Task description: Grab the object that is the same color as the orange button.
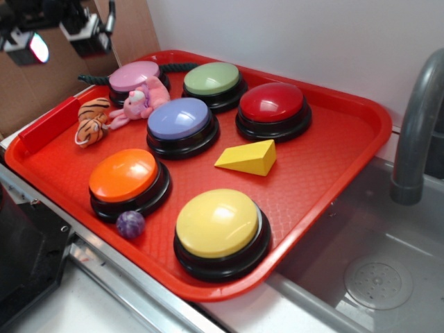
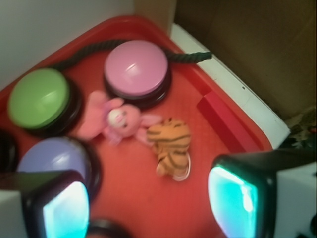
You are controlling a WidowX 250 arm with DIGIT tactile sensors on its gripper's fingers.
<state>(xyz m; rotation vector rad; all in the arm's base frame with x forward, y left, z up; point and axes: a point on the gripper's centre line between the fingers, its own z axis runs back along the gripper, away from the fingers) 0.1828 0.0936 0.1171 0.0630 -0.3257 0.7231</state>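
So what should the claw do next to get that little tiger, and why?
Probably come straight down with a slight shift to centre on the tiger toy. The claw is open and above it, with the tiger lying between and just ahead of its fingers. The pink plush touches the tiger, so a centred descent should avoid catching both.

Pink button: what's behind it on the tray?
A dark twisted rope curves behind the pink button, along the red tray rim. The button covers its middle stretch.
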